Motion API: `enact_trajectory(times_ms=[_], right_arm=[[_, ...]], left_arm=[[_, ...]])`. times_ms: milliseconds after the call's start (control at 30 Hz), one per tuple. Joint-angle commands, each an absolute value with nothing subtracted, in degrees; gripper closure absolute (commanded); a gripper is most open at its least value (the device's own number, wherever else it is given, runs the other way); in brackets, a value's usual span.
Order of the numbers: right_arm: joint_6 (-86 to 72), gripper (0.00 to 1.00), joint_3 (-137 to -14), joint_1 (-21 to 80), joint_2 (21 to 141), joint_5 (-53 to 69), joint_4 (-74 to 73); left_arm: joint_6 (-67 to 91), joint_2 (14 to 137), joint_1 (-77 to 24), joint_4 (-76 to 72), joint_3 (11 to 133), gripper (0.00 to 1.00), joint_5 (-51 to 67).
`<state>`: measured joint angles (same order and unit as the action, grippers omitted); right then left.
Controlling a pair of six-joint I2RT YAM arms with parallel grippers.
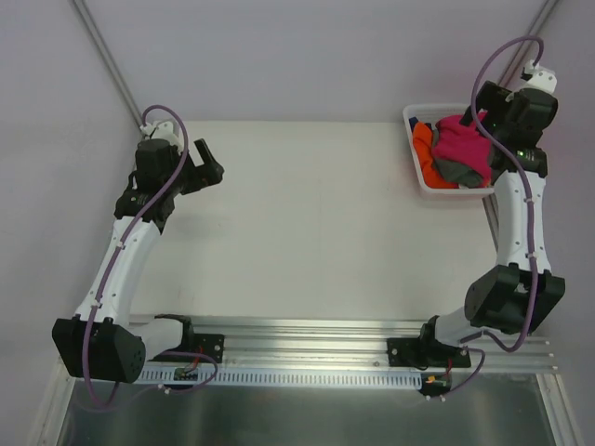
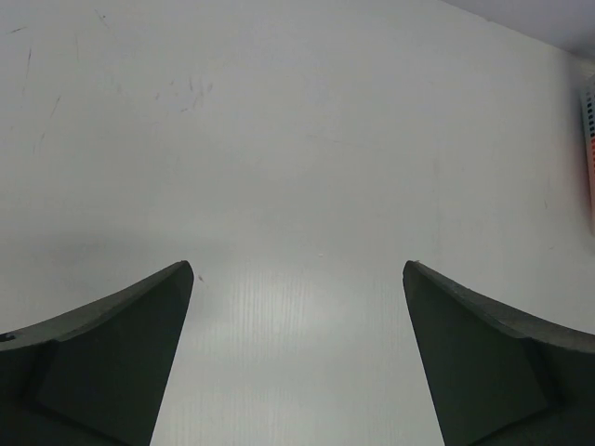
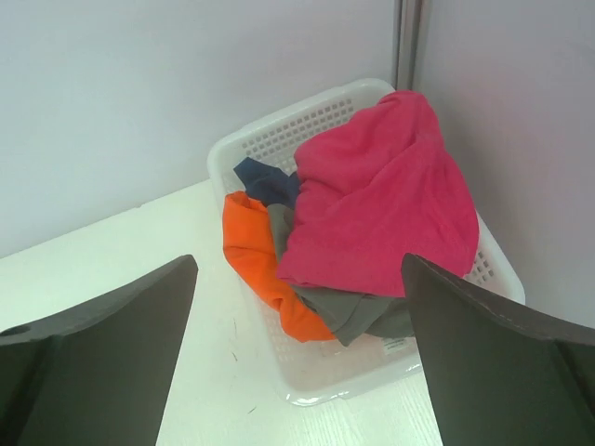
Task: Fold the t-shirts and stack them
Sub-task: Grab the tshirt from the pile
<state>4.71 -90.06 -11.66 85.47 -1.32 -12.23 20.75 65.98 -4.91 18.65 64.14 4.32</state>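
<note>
Two spread, empty pincers: left pincer [image 2: 297, 269], right pincer [image 3: 297, 265].
Left pincer: over white tabletop [image 1: 307, 214], well apart from shirts.
White perforated plastic basket [image 3: 321, 113]: far-right tabletop corner; magenta-pink cloth t-shirt [image 3: 372, 204] atop orange t-shirt [image 3: 251, 251], grey t-shirt [image 3: 349, 314], dark blue t-shirt [image 3: 265, 181].
Right pincer: near basket, not touching magenta-pink t-shirt.
Basket sticker [image 3: 400, 344]: unreadable.

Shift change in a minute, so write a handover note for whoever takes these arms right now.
Left gripper: open, empty, over bare table, well away from the basket.
Right gripper: open, empty, above the basket.
Shirts: all four lie heaped in the basket at the far right of the table. The pink shirt is on top, the grey shirt under it, the orange shirt beside them, and the dark blue shirt at the back.
Done: nothing, no shirt is out or folded.
Left: lift out, fold and stack each one.
</note>
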Motion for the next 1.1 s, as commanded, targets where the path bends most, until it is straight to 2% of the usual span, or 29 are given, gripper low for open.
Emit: enact_trajectory(times_ms=[0, 300, 400, 433, 533, 667, 900, 1033, 1067], right_arm=[[4.22, 0.03, -88.85, -12.04, 87.45, -2.63, -13.18], [4.39, 0.03, -98.33, -12.04, 95.18, -9.75, -17.67], [3.79, 0.04, -103.34, -12.83, 102.54, -14.49, -19.68], [3.08, 0.03, -108.32, -13.27, 104.74, -14.68, -20.82], [0.89, 0.03, -117.90, -15.29, 113.80, -11.17, -24.08], [2.46, 0.03, -124.44, -15.56, 122.07, -9.06, -24.26], [1.14, 0.01, -123.31, -15.56, 128.93, -6.07, -23.91], [1.23, 0.19, -121.82, -15.21, 129.99, -4.92, -22.41], [1.32, 0.27, -121.82, -15.21, 130.16, -4.83, -22.50]], left_arm=[[20.21, 64.86, -5.27, 17.58, 65.92, 0.01, 3.16], [19.95, 64.60, -5.27, 17.58, 64.95, 0.01, 4.13], [19.69, 63.90, -5.27, 17.58, 63.99, 0.01, 3.96], [19.77, 63.64, -5.27, 17.40, 63.72, 0.01, 3.78], [20.13, 63.54, -5.27, 16.61, 62.58, 0.01, 3.95], [20.04, 64.33, -5.36, 16.26, 62.49, 0.01, 4.92], [20.39, 66.18, -5.27, 16.26, 62.93, 0.01, 4.75], [20.39, 67.15, -5.27, 16.26, 63.19, 0.01, 4.48], [20.39, 67.67, -5.27, 16.26, 63.37, 0.01, 4.40]])
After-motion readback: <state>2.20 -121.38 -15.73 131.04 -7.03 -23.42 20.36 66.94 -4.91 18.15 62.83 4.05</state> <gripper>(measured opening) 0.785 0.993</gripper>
